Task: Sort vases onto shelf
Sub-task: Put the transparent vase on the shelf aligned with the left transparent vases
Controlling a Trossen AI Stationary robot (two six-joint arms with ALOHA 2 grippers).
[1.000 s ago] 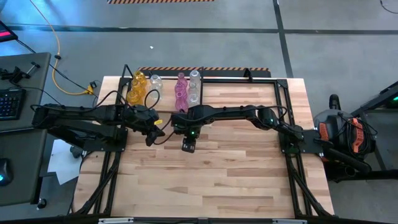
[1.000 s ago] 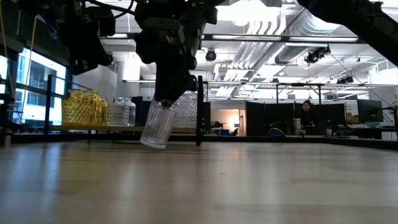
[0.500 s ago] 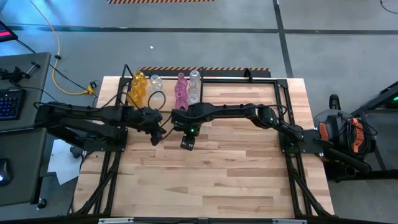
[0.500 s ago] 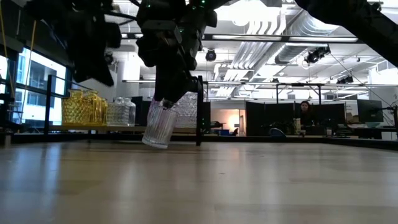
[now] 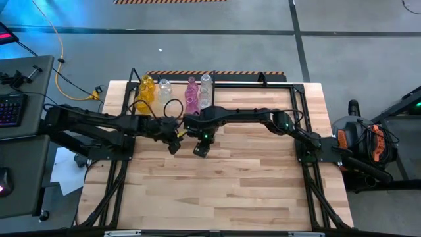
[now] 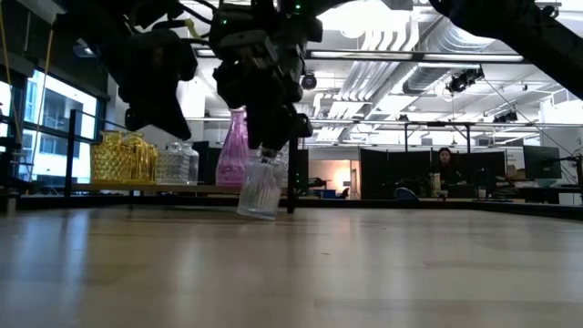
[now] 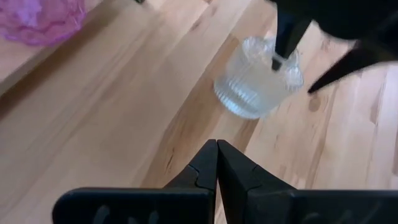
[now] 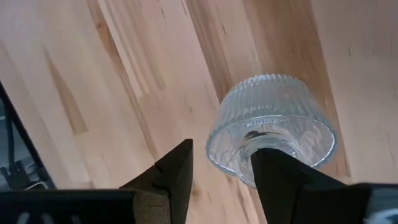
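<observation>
- Since a second ago, the left gripper [image 7: 216, 163] has slid in beside the clear vase [image 8: 272, 127], fingers shut and empty, vase just beyond their tips.
- Right gripper [image 8: 221, 163] pinches that vase's neck, tilted over the table [image 5: 250, 178], short of the shelf [image 5: 214, 84].
- Ribbed, see-through glass; likely slippery.

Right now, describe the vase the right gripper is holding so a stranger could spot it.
On the butcher-block table, look just in front of the black-framed shelf, near the middle. The right gripper holds a clear ribbed vase by its neck, tilted; unlike the others, it is off the shelf.
</observation>
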